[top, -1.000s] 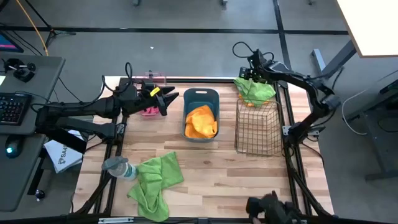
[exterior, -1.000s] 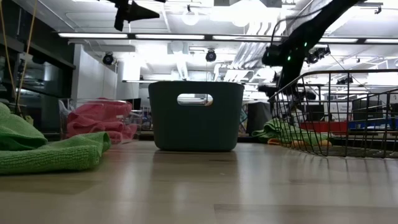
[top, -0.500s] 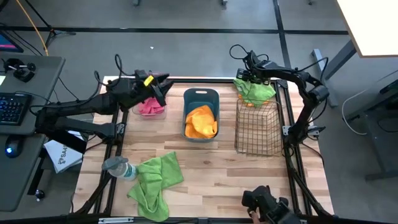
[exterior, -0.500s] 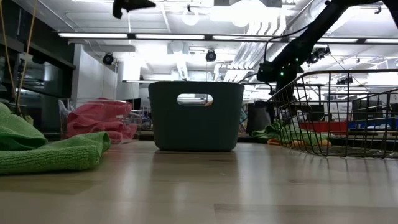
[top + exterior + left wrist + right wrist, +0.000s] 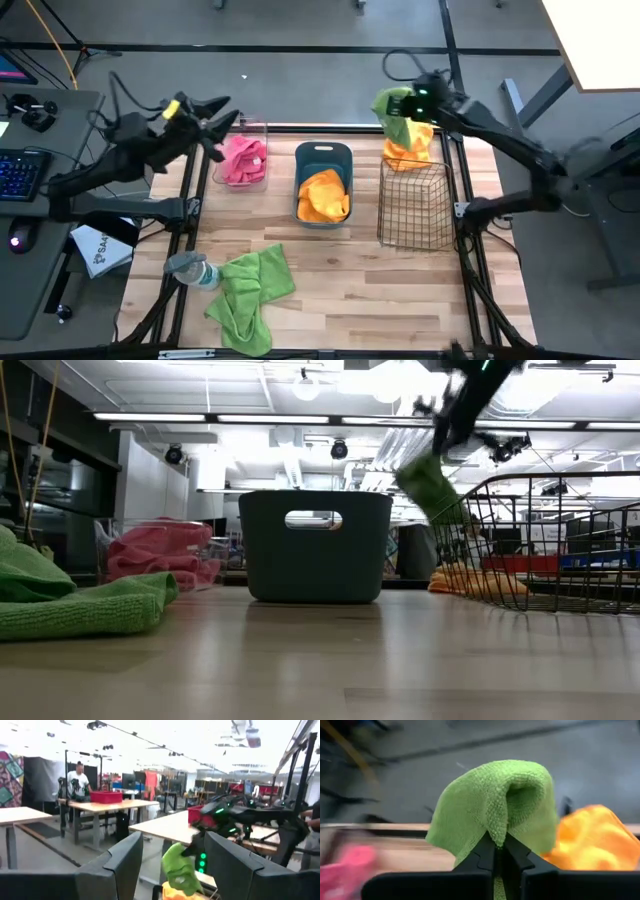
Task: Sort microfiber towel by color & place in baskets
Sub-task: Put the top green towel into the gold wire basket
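My right gripper (image 5: pixel 408 108) is shut on a lime green microfiber towel (image 5: pixel 393 115) above the table's far right corner, just beyond the brown wire-mesh basket (image 5: pixel 412 205). An orange towel (image 5: pixel 410 152) lies on the table under it. My left gripper (image 5: pixel 220 132) hangs open and empty at the far left, beside the clear box (image 5: pixel 262 128) that holds pink towels (image 5: pixel 243 160). The teal tub (image 5: pixel 323 152) holds an orange towel (image 5: pixel 323 195). Another green towel (image 5: pixel 250 288) lies spread at the near left. My right gripper pinches a bunched fold of the green towel (image 5: pixel 495 837) between its two fingers, and the cloth bulges past the fingertips. The fingers come from above, slanting down. The towel (image 5: pixel 428 485) hangs slack below them, lifted clear of the orange towel (image 5: pixel 470 580) and the table.
A clear bottle with a grey cap (image 5: pixel 190 270) lies at the near left beside the spread green towel. The table's middle and near right are bare wood (image 5: pixel 380 290). People and work tables show in the room beyond.
My right gripper has taken hold of the green towel at the far right corner and risen with it, so the towel now hangs clear and the orange towel beneath is uncovered. My left gripper has drawn back from over the clear box toward the table's left and far edge.
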Robot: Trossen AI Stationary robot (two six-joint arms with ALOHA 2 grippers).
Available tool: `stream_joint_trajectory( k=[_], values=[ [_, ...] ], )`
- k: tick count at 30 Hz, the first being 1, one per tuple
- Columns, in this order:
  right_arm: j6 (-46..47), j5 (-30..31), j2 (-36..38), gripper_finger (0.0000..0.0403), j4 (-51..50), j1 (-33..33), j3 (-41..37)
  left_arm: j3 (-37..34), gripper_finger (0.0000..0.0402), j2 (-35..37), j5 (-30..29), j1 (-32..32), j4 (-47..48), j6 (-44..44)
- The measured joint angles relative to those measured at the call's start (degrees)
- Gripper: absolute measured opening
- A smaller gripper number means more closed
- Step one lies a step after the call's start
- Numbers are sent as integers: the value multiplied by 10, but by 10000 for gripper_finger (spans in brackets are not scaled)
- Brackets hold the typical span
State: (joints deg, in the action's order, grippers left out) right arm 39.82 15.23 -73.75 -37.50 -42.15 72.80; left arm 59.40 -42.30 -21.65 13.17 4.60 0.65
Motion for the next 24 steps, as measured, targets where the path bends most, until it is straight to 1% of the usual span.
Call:
stream_joint_trajectory(
  k=[3,6,9,12,14,17,22,24],
  values=[
    [11,1,70,4,0,56,15,0,202,19,1,0,21,0],
    [36,-9,124,2,0,129,19,0,202,25,13,0,34,-4],
    [40,-20,156,2,-23,213,14,0,202,22,36,0,39,-4],
    [42,-13,167,2,-65,299,14,0,202,14,64,0,38,-17],
    [58,12,164,2,-105,354,14,0,202,7,71,0,38,-36],
    [92,59,155,2,-191,419,14,0,202,-3,76,0,37,-62],
    [189,112,149,2,-356,503,13,-1,202,-24,76,0,13,-98],
    [222,131,151,2,-401,533,13,-1,202,-33,76,0,1,-110]
  ],
)
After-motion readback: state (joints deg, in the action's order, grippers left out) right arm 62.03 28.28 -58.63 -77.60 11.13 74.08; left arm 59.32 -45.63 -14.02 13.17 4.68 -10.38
